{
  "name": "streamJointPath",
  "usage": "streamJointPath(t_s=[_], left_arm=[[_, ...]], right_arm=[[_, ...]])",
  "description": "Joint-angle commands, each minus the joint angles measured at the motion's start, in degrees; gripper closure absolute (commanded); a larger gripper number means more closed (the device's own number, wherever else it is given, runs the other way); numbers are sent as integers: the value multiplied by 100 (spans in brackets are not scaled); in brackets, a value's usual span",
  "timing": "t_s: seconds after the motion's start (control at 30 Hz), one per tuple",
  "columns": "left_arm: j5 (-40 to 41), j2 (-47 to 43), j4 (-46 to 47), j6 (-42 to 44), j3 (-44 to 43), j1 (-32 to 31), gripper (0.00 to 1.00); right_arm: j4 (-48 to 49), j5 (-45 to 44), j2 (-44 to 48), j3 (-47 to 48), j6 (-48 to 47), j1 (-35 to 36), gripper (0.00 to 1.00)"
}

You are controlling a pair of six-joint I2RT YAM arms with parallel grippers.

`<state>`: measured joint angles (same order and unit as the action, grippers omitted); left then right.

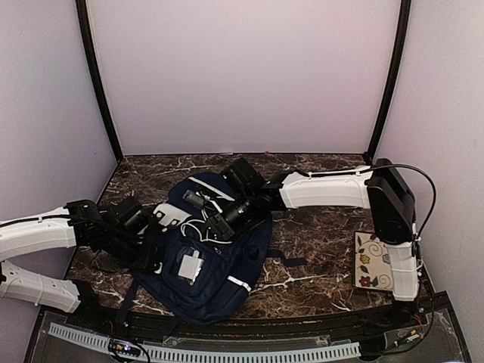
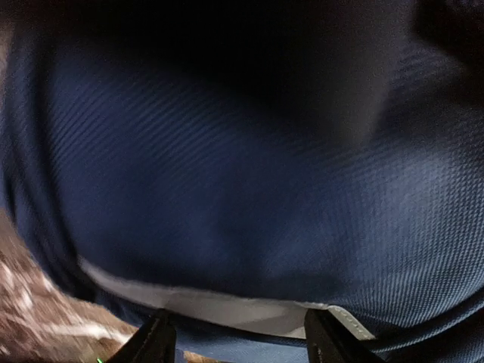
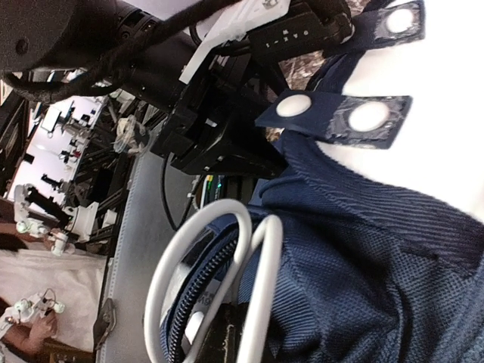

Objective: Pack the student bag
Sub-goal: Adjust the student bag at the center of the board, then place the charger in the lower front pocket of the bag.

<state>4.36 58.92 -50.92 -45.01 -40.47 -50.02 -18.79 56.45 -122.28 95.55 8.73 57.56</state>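
Observation:
The student bag point(image 1: 215, 268), navy with a pale grey patch point(image 1: 190, 266), lies flat in the middle of the marble table. My left gripper point(image 1: 151, 261) is at the bag's left side. In the left wrist view its fingers point(image 2: 155, 340) stand apart, open, against the navy fabric point(image 2: 249, 189), with a white stripe point(image 2: 227, 306) running across between them. My right gripper point(image 1: 215, 225) reaches in at the bag's top end and is shut. A white cable point(image 3: 204, 280) loops up beside its dark finger point(image 3: 227, 344), next to the bag's zipper point(image 3: 189, 306). I cannot tell whether the cable is pinched.
A floral-patterned flat item point(image 1: 374, 261) lies at the right by the right arm's base. A white object point(image 1: 168, 217) rests on the bag's upper left part. Black posts and pale walls close the back and sides. A perforated rail point(image 1: 227, 352) runs along the near edge.

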Motion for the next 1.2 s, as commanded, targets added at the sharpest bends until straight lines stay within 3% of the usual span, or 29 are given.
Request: streamJointPath(t_s=[0.0, 0.13, 0.23, 0.27, 0.37, 0.47, 0.57, 0.73, 0.9, 1.17], left_arm=[[1649, 969, 3083, 1693, -300, 1174, 39], [1408, 1838, 3967, 2656, -1221, 2171, 39], [1125, 2362, 4220, 3000, -1976, 2540, 39], [1038, 2470, 4196, 3117, -2313, 2605, 39], [822, 2496, 4016, 3315, -2781, 2622, 38], [268, 2089, 3868, 3282, -2725, 2620, 38], [28, 1610, 3643, 3196, -2416, 2457, 42], [156, 1063, 3209, 3279, -2091, 1695, 61], [45, 767, 2459, 3020, -2034, 1228, 62], [-12, 586, 1878, 2616, -1784, 953, 50]], right_arm=[[153, -1053, -139, -579, 408, -69, 100], [1156, -1286, -130, -838, 1250, -99, 100], [1746, -1308, -348, -593, 1250, -130, 100], [1737, -1671, -426, -407, 1767, -139, 100], [1643, -2177, -350, -144, 2046, -168, 89], [1412, -2583, 62, -210, 2019, -237, 80], [882, -3074, 532, -150, 1721, -267, 72], [-7, -3430, 914, 149, 1363, -355, 58], [-772, -3433, 1101, 498, 1088, -476, 43], [-773, -4181, 1807, -64, 1300, -917, 36]])
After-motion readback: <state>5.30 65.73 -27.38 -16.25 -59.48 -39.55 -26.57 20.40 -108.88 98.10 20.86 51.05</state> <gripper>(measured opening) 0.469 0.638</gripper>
